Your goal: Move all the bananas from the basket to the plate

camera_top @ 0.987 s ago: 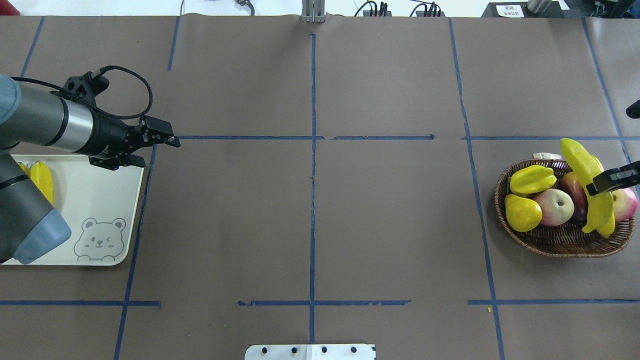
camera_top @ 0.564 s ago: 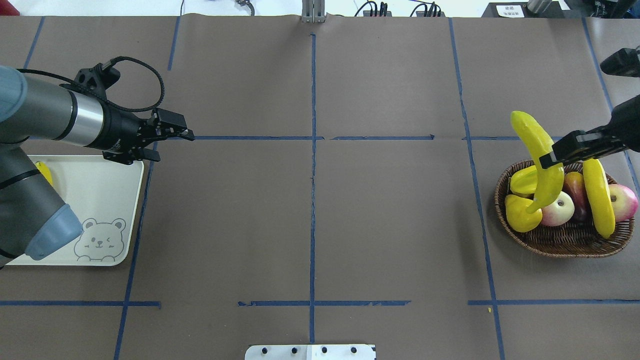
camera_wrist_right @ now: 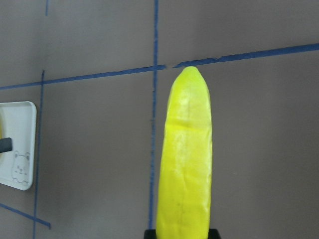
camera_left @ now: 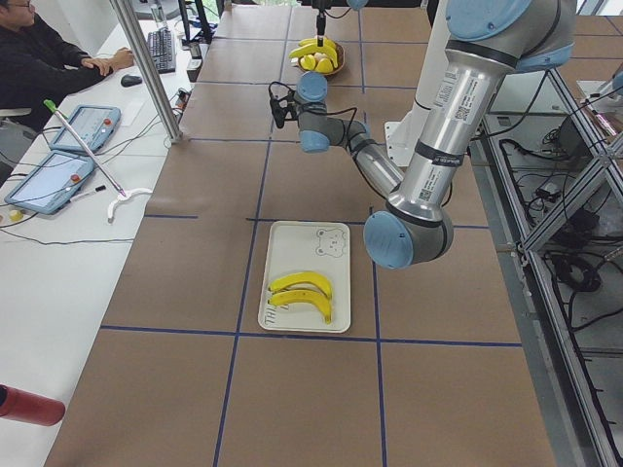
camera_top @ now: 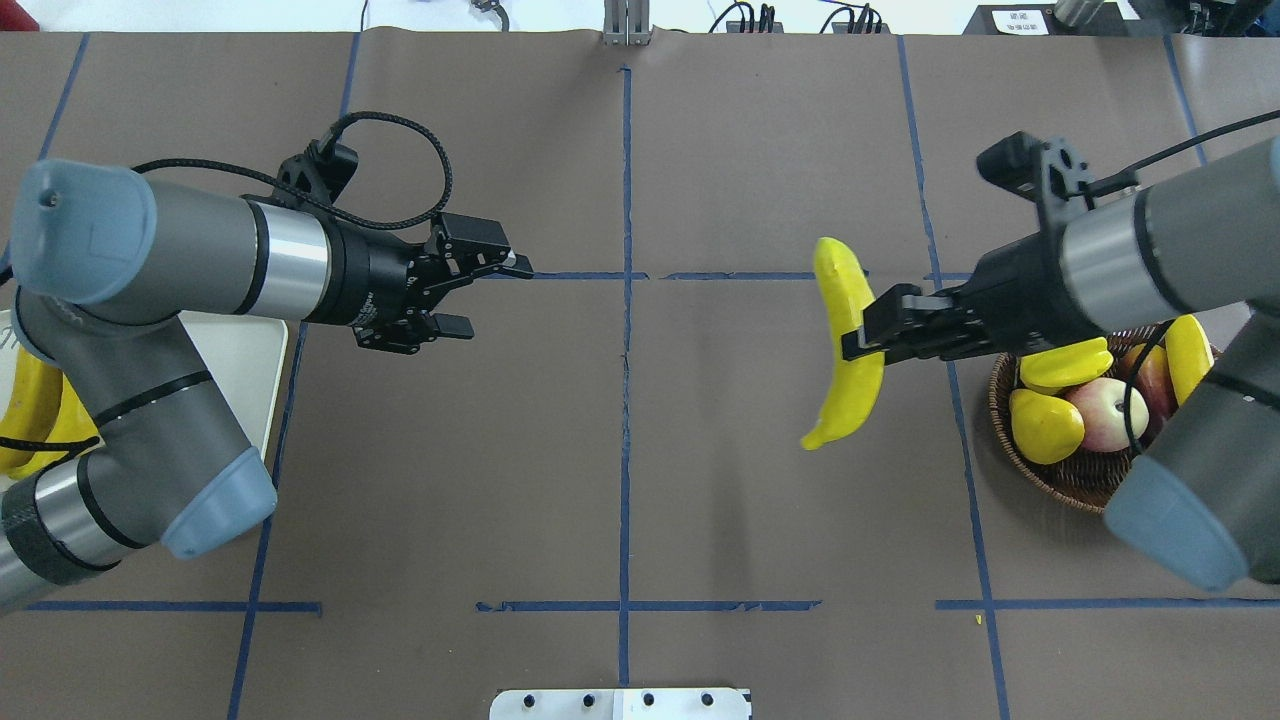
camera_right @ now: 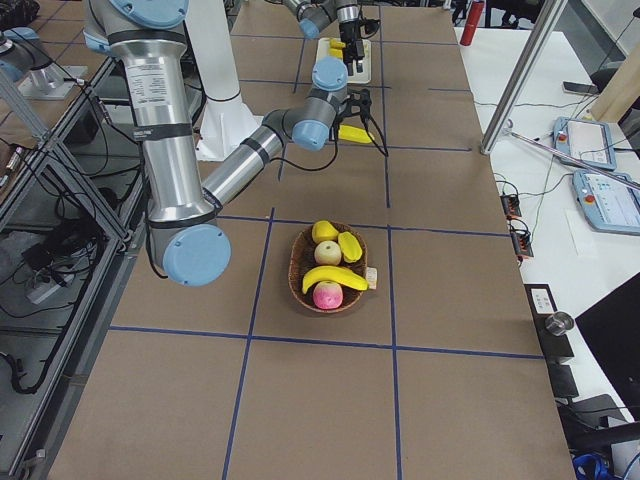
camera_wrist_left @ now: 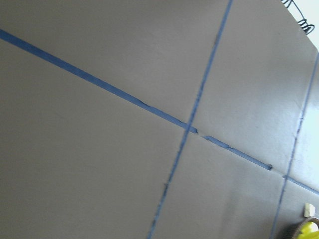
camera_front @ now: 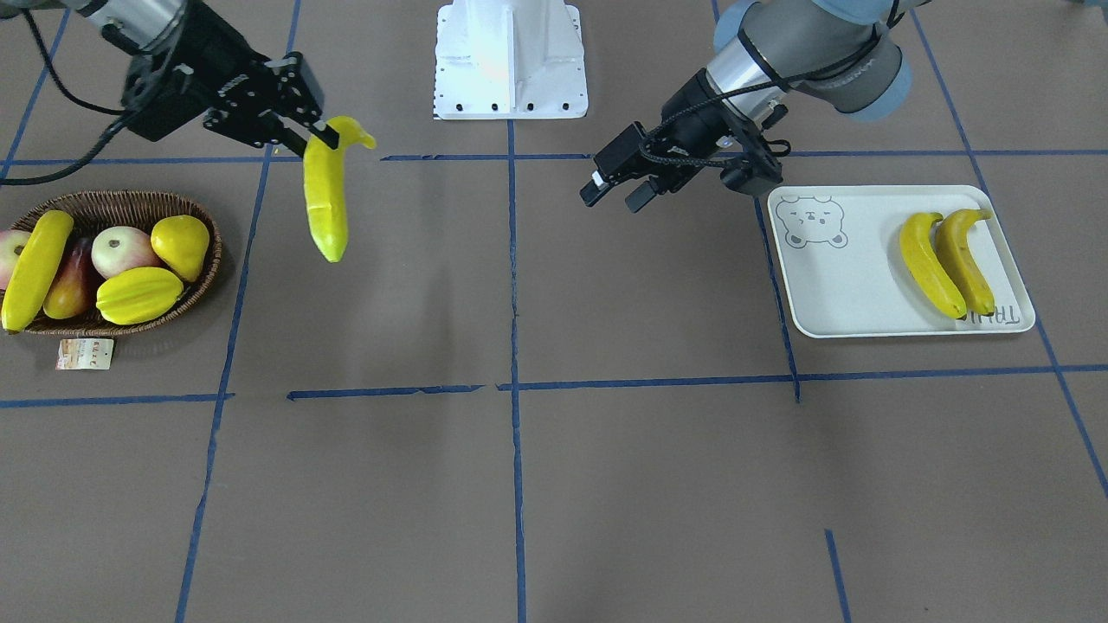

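My right gripper (camera_top: 868, 336) is shut on a long yellow banana (camera_top: 848, 345) and holds it in the air over the table, left of the wicker basket (camera_top: 1062, 472). The held banana also shows in the front view (camera_front: 327, 201) and the right wrist view (camera_wrist_right: 185, 164). One banana (camera_front: 33, 268) lies in the basket (camera_front: 112, 201). Two bananas (camera_front: 930, 264) lie side by side on the pale bear plate (camera_front: 848, 285). My left gripper (camera_top: 488, 296) is open and empty, above the table right of the plate (camera_top: 258, 365) and facing the held banana.
The basket also holds a star fruit (camera_front: 138, 294), a yellow pear (camera_front: 180, 242), apples (camera_front: 121, 249) and a dark red fruit. Its paper tag (camera_front: 85, 353) lies on the table beside it. Blue tape lines cross the brown table. The robot base (camera_front: 509, 61) stands at the near edge.
My right gripper has lifted the banana out of the basket and carried it toward the table's middle. My left arm has swung from the plate toward the middle, still open.
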